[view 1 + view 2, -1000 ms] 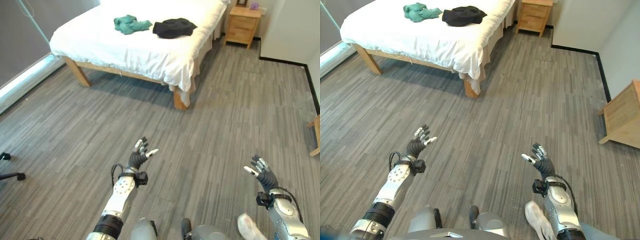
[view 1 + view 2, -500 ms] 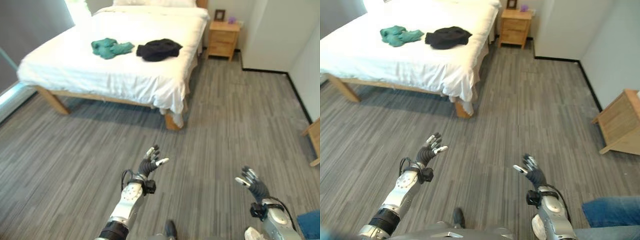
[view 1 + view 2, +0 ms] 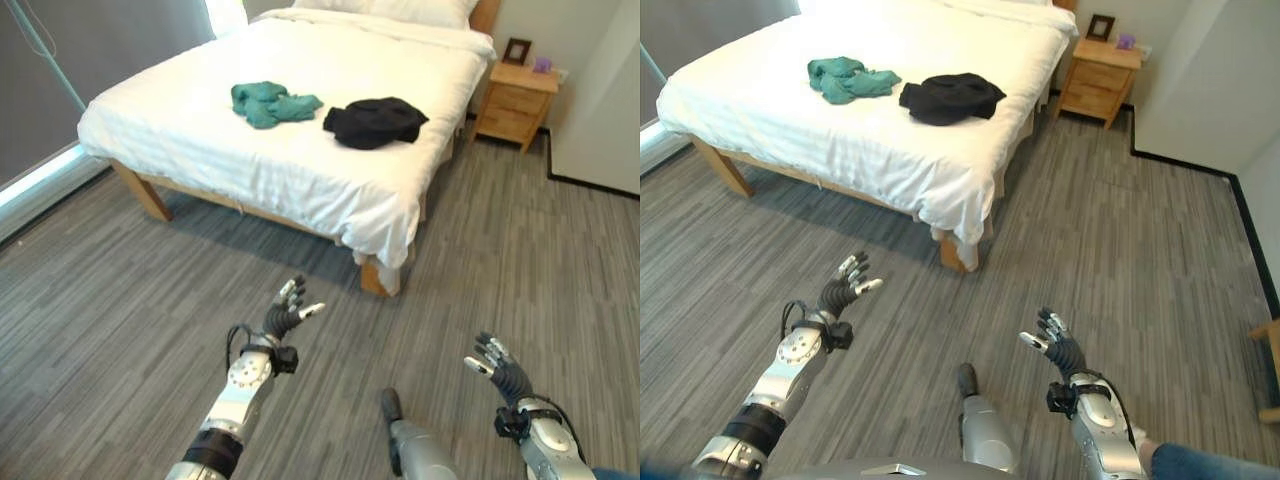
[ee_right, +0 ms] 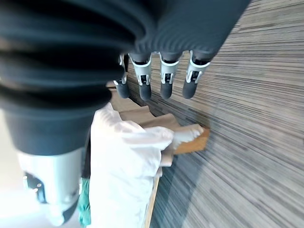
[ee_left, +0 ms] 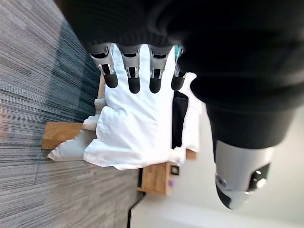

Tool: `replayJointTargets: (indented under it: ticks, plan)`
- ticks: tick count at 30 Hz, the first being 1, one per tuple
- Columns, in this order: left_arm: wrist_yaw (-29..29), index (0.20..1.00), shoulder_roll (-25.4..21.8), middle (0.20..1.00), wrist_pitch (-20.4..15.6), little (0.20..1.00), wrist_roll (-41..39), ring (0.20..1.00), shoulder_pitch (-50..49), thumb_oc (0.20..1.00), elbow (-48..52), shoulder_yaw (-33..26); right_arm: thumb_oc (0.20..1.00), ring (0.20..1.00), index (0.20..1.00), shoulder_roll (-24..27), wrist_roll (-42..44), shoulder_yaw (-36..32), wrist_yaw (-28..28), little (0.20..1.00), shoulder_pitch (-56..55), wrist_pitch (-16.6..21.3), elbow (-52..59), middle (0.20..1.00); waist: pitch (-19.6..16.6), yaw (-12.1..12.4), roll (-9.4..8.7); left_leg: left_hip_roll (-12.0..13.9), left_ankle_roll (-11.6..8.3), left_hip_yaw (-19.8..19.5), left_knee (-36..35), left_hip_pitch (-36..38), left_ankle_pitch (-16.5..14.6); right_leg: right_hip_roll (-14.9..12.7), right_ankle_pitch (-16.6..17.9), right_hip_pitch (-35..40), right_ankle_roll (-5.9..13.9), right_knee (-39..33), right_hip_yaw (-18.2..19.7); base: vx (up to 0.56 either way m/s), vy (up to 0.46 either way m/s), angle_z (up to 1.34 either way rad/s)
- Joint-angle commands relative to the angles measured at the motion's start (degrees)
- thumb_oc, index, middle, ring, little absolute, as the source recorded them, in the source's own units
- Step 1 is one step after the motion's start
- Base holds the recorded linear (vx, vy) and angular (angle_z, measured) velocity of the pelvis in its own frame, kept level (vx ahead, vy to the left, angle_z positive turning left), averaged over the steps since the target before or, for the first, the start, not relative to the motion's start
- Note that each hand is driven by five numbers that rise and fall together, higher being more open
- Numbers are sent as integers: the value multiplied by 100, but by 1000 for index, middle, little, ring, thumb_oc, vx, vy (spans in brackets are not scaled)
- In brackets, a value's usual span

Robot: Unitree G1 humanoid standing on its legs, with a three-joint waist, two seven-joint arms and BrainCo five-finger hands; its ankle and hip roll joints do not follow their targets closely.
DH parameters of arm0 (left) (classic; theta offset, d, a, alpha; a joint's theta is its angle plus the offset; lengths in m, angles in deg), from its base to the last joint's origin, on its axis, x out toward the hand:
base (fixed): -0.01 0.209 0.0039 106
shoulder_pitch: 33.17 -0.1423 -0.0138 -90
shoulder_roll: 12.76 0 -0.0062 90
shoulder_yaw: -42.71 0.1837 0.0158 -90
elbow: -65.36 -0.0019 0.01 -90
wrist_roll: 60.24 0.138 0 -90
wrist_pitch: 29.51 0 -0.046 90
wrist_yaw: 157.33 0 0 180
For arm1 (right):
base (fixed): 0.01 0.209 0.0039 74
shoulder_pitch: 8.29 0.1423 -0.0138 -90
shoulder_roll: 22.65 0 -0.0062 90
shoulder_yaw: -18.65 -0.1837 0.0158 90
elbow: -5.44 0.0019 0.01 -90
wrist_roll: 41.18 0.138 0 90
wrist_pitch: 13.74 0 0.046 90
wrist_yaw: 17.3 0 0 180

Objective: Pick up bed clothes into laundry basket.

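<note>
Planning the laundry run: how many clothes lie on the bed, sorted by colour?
Teal garment: 1
Black garment: 1
Total: 2, both on the white bed.

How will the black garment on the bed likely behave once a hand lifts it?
The black garment lies crumpled in soft folds on the white bed, so it will probably go limp and drape from the hand. It looks like light cloth, unlikely to slide or roll. Loose parts may trail, so a pinch at its bunched middle seems safest.
</note>
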Motion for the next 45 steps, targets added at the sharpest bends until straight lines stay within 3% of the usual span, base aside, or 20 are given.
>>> replayJointTargets:
  ticks: [1,3,4,5,6,7,8,9,10,14,15,17,19,20,23,34,35,37,39,45]
  plan:
    - [62,1000,-138,1000,-319,1000,113,1000,136,1000,410,-57,1000,1000,1000,197,14,-1,-102,1000,115,185,418,1000,39,-232,-119,68,-77,-178,177,-284,615,-522,658,115,374,-579,71,326,-311,23]
    - [86,1000,-132,1000,-286,1000,87,1000,136,1000,403,-41,1000,1000,1000,242,42,6,-103,1000,127,160,452,1000,-13,-272,-62,251,-172,-242,341,-274,721,-444,495,76,283,-360,61,275,-271,22]
    - [58,1000,-111,1000,-284,1000,57,1000,152,1000,359,-28,1000,1000,1000,273,69,50,-82,1000,166,170,434,1000,-25,-310,-24,444,-263,-274,679,-355,978,-355,403,50,157,-95,75,210,-234,13]
    - [73,1000,-84,1000,-265,1000,-25,1000,207,1000,349,7,1000,1000,1000,358,86,63,-98,1000,238,168,496,1000,-5,-294,6,597,-367,-272,1300,-610,1369,-331,228,130,11,59,-16,391,-561,17]
    - [139,1000,-31,1000,-243,1000,-143,1000,332,1000,316,135,1000,1000,1000,467,259,65,-63,1000,305,241,583,1000,73,-292,-105,955,-376,-28,3019,-1368,2208,-302,51,514,-313,-1,-148,365,-613,21]
    - [211,1000,-43,1000,-212,1000,-196,1000,395,1000,339,214,1000,1000,1000,528,285,74,-65,1000,284,233,570,1000,149,-196,-210,910,-291,-60,3734,-1769,2245,-268,-54,747,-469,-66,-158,273,-504,30]
    - [211,1000,-47,1000,-212,1000,-196,1000,398,1000,338,215,1000,1000,1000,523,285,73,-65,1000,287,233,569,1000,137,-205,-223,895,-288,-69,3738,-1796,2259,-283,-39,734,-469,-78,-162,173,-339,30]
    - [227,1000,-54,1000,-203,1000,-185,1000,462,1000,354,281,1000,1000,1000,601,243,108,-56,1000,304,238,573,1000,248,-113,-324,900,-247,-16,4257,-2062,2234,-265,-116,921,-582,-124,-175,262,-348,5]
    - [251,1000,-8,1000,-217,1000,-246,1000,571,1000,333,371,1000,1000,1000,707,157,102,10,1000,300,228,550,1000,382,-19,-386,1005,-255,358,4298,-2559,2086,-223,-269,1260,-648,-207,-131,364,-403,-27]
    - [322,1000,84,1000,-223,1000,-403,1000,655,1000,218,557,1000,1000,1000,783,169,-46,107,1000,304,242,502,1000,415,85,-387,841,-353,621,3560,-3104,2028,-312,-378,1558,-575,-289,-116,294,-90,-18]
    - [286,1000,98,1000,-236,1000,-401,1000,585,1000,261,613,1000,1000,1000,762,194,-52,72,1000,243,260,455,1000,418,192,-294,567,-355,537,2787,-3116,2024,-230,-460,1650,-521,-291,-41,283,47,-27]
    - [328,1000,129,1000,-218,1000,-325,1000,558,1000,398,802,1000,1000,1000,748,120,11,50,1000,250,236,484,1000,381,246,-196,380,-257,259,1922,-2783,1901,-157,-502,1664,-441,-281,-12,271,72,-55]
    - [518,1000,114,1000,-223,1000,-141,1000,687,1000,412,1043,1000,1000,1000,728,122,-2,5,1000,230,253,407,1000,347,204,-170,288,-220,248,1618,-2550,1793,-140,-510,1715,-412,-324,-15,154,65,-15]
    - [569,1000,170,1000,-257,1000,-66,1000,760,1000,246,1206,1000,1000,1000,598,201,22,3,1000,220,271,277,1000,224,152,-152,153,-169,220,1097,-2233,1639,-149,-469,1779,-337,-514,-10,117,46,-7]
    - [417,1000,310,1000,-225,1000,-362,1000,669,1000,123,1137,1000,1000,1000,334,520,84,-85,1000,21,258,522,1000,66,95,-157,28,-86,268,634,-1967,1512,-195,-432,1883,-278,-746,-42,152,44,-14]
    - [575,1000,93,1000,-271,1000,-251,1000,616,1000,291,1209,1000,1000,1000,256,593,9,-322,1000,-310,411,700,1000,-68,45,-152,-65,14,534,-38,-1588,1436,-164,-193,1861,-53,-1131,119,22,38,-7]
    - [459,1000,-679,1000,-39,1000,-116,1000,81,1000,714,140,1000,1000,1000,-345,2283,-338,-229,1000,-146,93,-120,1000,78,422,-57,115,41,276,341,-1953,1203,-570,-666,1700,104,-426,-269,-16,-15,-17]
    - [520,1000,-583,1000,-34,1000,-326,1000,-25,1000,714,47,1000,1000,1000,1,1328,-404,-231,1000,-158,122,41,1000,-48,452,-112,115,27,287,240,-1856,1245,-545,-621,1848,80,-637,-416,-29,-52,-6]
    - [420,1000,-591,1000,-53,1000,-249,1000,38,1000,702,-21,1000,1000,1000,168,892,-569,-30,1000,-112,197,78,1000,-77,448,-135,116,18,239,248,-1820,1256,-541,-624,1917,54,-659,-500,-25,-26,21]
    - [238,1000,-550,1000,-51,1000,-268,1000,-102,1000,751,-361,1000,1000,1000,180,871,-723,-31,1000,-31,150,24,1000,-110,487,-133,67,61,123,168,-1713,1260,-576,-627,1980,69,-575,-550,5,20,25]
